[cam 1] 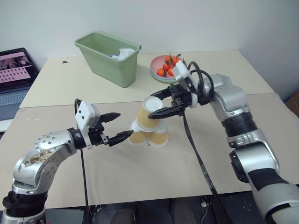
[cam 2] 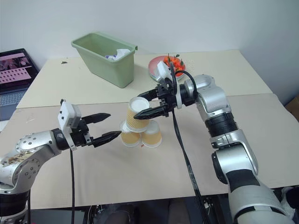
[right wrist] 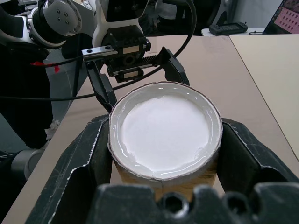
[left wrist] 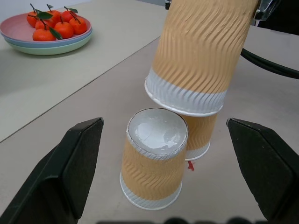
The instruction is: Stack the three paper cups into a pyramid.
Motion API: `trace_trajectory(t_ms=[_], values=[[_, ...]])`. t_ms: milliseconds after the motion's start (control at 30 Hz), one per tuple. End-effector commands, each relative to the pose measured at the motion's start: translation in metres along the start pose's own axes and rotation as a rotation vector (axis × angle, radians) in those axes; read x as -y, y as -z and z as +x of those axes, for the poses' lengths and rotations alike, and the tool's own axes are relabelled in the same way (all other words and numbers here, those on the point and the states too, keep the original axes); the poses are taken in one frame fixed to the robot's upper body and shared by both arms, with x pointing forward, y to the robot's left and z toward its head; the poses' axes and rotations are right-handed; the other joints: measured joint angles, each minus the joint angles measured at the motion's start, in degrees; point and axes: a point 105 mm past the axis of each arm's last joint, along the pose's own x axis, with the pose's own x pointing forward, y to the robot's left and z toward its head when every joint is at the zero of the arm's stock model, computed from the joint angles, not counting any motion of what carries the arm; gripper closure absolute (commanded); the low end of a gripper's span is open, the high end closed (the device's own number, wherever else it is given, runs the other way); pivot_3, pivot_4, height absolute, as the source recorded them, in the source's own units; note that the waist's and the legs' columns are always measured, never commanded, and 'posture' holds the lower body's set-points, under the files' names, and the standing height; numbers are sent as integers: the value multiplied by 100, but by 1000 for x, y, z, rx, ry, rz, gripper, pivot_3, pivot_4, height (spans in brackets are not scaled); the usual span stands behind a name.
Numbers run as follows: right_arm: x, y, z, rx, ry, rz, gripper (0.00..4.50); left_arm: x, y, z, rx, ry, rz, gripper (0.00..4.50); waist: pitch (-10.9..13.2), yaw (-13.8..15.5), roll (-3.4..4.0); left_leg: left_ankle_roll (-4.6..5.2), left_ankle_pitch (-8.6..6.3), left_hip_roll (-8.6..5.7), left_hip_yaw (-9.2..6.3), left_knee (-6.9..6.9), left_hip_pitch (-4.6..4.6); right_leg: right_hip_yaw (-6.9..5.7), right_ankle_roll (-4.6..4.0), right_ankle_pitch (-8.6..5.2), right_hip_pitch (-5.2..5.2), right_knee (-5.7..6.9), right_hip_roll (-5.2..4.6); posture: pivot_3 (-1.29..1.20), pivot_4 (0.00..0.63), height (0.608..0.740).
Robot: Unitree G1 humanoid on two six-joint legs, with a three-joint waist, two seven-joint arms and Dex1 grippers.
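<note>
Two paper cups stand upside down side by side on the table, the left one (cam 1: 138, 136) and the right one (cam 1: 160, 135), touching each other. The third cup (cam 1: 147, 115) hangs tilted just above their white bases, upside down too, with my right gripper (cam 1: 153, 106) shut on its sides. In the right wrist view its white base (right wrist: 166, 130) sits between the two fingers. My left gripper (cam 1: 125, 125) stands open just left of the stack at the height of the lower cups, nothing between its fingers. In the left wrist view the held cup (left wrist: 198, 51) hovers over the nearer lower cup (left wrist: 152, 161).
A green bin (cam 1: 110, 58) stands at the back of the table. Beside it is a plate of small oranges (cam 1: 164, 70). A laptop (cam 1: 14, 74) sits at the far left. A black cable (cam 1: 196, 154) trails from my right arm across the table's front.
</note>
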Motion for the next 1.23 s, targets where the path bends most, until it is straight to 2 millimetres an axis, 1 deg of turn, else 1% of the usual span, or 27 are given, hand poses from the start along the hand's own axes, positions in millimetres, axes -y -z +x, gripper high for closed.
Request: trace_trajectory(t_ms=[33,133,167,233,267,433,533,667,733,767,833,867,933,967,1033,1100,1200,1233], values=[[1,-15,0,0,-30,-70,1285,3,-10,-1,30,-5,57,0,0,4,0,0,0,0,0,0,0,0,0,0,0,0,0,0,150,726],[2,-8,0,-20,-31,-58,1285,3,-10,-1,33,-10,56,0,0,2,0,0,0,0,0,0,0,0,0,0,0,0,0,0,150,726],[3,-5,1,-25,-27,-53,826,3,-10,-1,33,-10,56,0,0,2,0,0,0,0,0,0,0,0,0,0,0,0,0,0,150,726],[4,-2,1,-30,-15,-45,477,3,-10,-1,35,-11,54,0,0,-3,1,0,0,0,0,0,0,0,0,0,-2,1,1,0,150,726],[5,-1,0,-30,-10,-41,80,3,-10,-1,35,-12,53,0,0,-6,1,0,0,1,0,0,1,0,-1,0,-1,2,1,0,150,726],[7,-1,-8,-18,29,-26,80,3,-11,1,42,-9,48,0,0,-2,1,-1,0,1,1,0,1,0,-1,1,-2,2,1,0,150,726],[2,-9,-25,29,28,1,80,2,-12,3,48,-6,45,0,0,5,1,-1,0,0,1,0,0,0,-1,1,-2,2,1,0,150,726],[-4,-15,-42,58,29,23,80,1,-14,5,61,-4,36,0,0,18,0,0,0,0,1,0,-2,0,-1,1,-1,0,0,0,150,726],[-7,-18,-60,87,64,44,80,-2,-20,2,102,-20,8,0,0,12,0,0,0,0,1,0,-2,0,-1,1,-1,0,1,0,150,726],[-9,-19,-70,99,94,56,80,-6,-26,-1,142,-41,-21,0,0,13,0,0,0,0,1,0,-1,0,-1,1,-1,0,1,0,150,726],[-12,-18,-94,112,195,58,80,-22,-39,-11,240,-147,-88,0,0,24,0,1,0,0,1,1,-3,0,-1,1,-1,-1,0,0,150,726],[-13,-16,-104,112,250,57,80,-30,-40,-17,267,-196,-125,0,0,44,0,1,-1,0,1,2,-3,0,-1,1,-1,-1,0,0,150,726],[-14,-10,-118,99,352,48,80,-37,-39,-26,291,-264,-165,0,-1,60,-1,2,-1,1,0,3,-6,-1,-1,1,-1,-1,-1,0,150,726],[-15,-6,-126,105,416,43,80,-40,-36,-31,294,-297,-182,0,-1,47,-1,2,-1,1,0,3,-6,0,0,1,-1,0,-1,0,150,726],[-14,6,-142,89,567,58,80,-43,-28,-42,298,-365,-216,0,-3,20,-2,3,-2,2,9,2,0,2,0,1,1,-2,-1,0,150,726],[-14,22,-157,80,723,73,80,-50,-18,-52,309,-453,-252,0,-4,17,-2,5,-3,4,22,1,8,17,0,1,1,3,0,0,150,726],[-16,44,-177,112,951,122,80,-61,3,-66,290,-570,-307,0,-4,63,-3,5,-3,3,26,5,8,21,-2,7,1,6,0,0,150,726],[-17,51,-180,117,1006,143,80,-64,10,-69,280,-600,-308,0,-4,63,-3,6,-3,4,26,5,9,21,-3,12,4,4,1,0,150,726]])
